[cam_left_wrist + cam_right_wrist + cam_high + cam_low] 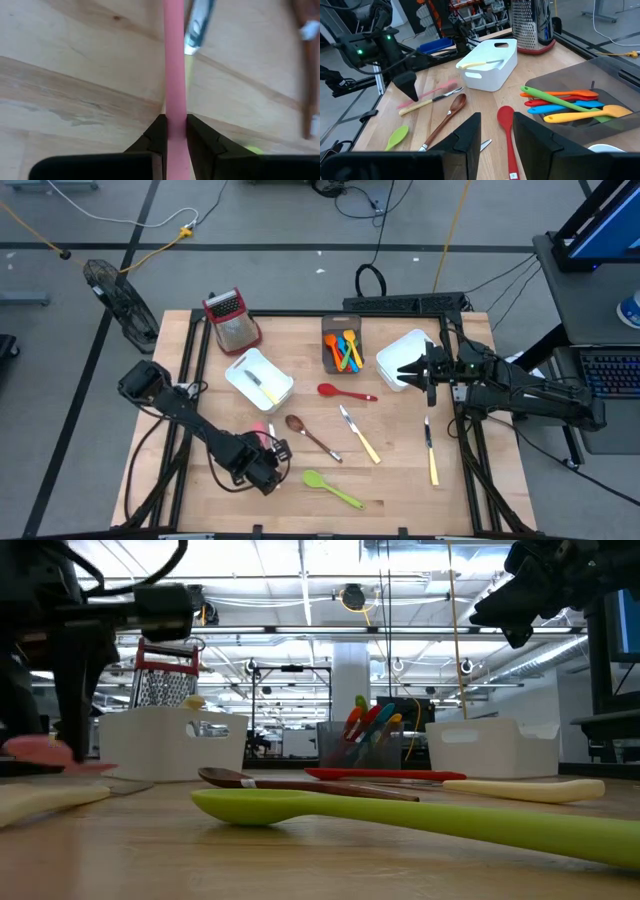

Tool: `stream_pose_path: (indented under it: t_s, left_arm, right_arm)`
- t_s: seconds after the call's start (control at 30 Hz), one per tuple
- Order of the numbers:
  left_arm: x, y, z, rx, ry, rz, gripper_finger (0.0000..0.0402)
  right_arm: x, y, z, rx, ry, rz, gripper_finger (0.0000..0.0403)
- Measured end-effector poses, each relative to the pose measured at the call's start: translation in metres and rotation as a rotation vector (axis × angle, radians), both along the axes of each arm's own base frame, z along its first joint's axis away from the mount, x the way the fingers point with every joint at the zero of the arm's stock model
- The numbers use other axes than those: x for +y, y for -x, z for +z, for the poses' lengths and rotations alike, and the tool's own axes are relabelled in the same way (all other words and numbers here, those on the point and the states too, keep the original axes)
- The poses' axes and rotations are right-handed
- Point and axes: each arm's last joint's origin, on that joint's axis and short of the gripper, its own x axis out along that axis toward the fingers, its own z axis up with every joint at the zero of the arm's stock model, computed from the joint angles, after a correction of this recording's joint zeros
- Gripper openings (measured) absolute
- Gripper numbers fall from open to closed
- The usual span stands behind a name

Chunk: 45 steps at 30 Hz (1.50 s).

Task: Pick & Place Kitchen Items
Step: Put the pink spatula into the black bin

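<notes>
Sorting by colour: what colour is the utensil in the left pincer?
Pink. The utensil sits between the left pincer fingers, clearest in the left wrist view.

Past the right pincer (496,131) with its fingers apart, a red plastic spoon (508,135) and a brown wooden spoon (446,117) lie on the wooden counter (435,75) near a white plastic bin (490,67), while the left pincer (410,90) grips a pink utensil (427,93).

Pink utensil (175,90) pinched; others (340,415) scattered flat.
</notes>
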Motion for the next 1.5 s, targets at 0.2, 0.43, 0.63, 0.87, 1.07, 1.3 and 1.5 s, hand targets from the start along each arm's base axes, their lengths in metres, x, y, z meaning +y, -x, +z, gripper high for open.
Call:
stream_pose_path:
  t_s: [0.2,0.43,0.63,0.87,1.07,1.3,1.5]
  left_arm:
    - [0.005,0.008,0.022,-0.047,-0.027,-0.010,0.0049]
    - [0.010,0.011,0.043,-0.152,-0.046,-0.036,0.0049]
    - [0.009,0.010,0.058,-0.246,-0.015,-0.105,0.0049]
    - [0.004,-0.001,0.073,-0.441,-0.006,-0.164,0.0049]
    - [0.005,-0.015,0.083,-0.590,-0.016,-0.185,0.0049]
    - [0.023,-0.035,0.094,-0.725,-0.113,-0.209,0.0048]
    - [0.049,-0.053,0.103,-0.814,-0.220,-0.230,0.0048]
  right_arm:
    - [0.000,0.000,0.000,0.002,-0.001,0.000,0.0105]
    - [0.000,0.000,-0.001,0.006,-0.002,0.000,0.0105]
    - [0.000,0.000,-0.001,0.007,-0.002,0.000,0.0105]
    - [0.000,0.000,-0.001,0.007,-0.002,-0.003,0.0105]
    - [0.000,0.000,-0.001,0.008,-0.002,-0.004,0.0105]
    - [0.000,0.000,-0.001,0.007,-0.010,-0.007,0.0105]
    - [0.000,0.000,0.000,0.001,-0.011,-0.007,0.0105]
